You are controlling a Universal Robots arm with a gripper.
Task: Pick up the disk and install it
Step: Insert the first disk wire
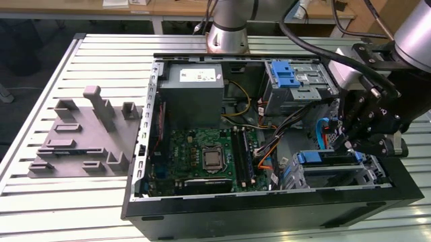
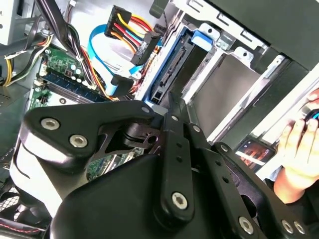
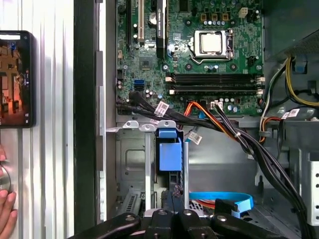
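Observation:
The disk [image 1: 327, 157] sits edge-up in the lower drive cage of the open computer case [image 1: 269, 204], at the exterior view's right, with its blue bracket [image 3: 169, 151] on top. In the second wrist view the disk [image 2: 172, 69] lies inside the metal cage slot. My gripper [image 1: 347, 145] hangs directly over it. The fingers [image 2: 174, 112] are pressed together, their tips at the disk's connector end. In the first wrist view the gripper [image 3: 174, 193] points at the dark end of the disk [image 3: 173, 180]. I cannot tell whether the tips touch it.
A bundle of black, orange and blue cables [image 3: 224, 201] crosses beside the cage. The motherboard [image 1: 209, 156], a grey power supply box [image 1: 195, 96] and an upper cage with a blue latch [image 1: 286, 75] fill the case. A grey fixture [image 1: 84, 136] lies on the table. A hand [image 2: 299, 149] and a phone [image 3: 15, 79] are outside the case wall.

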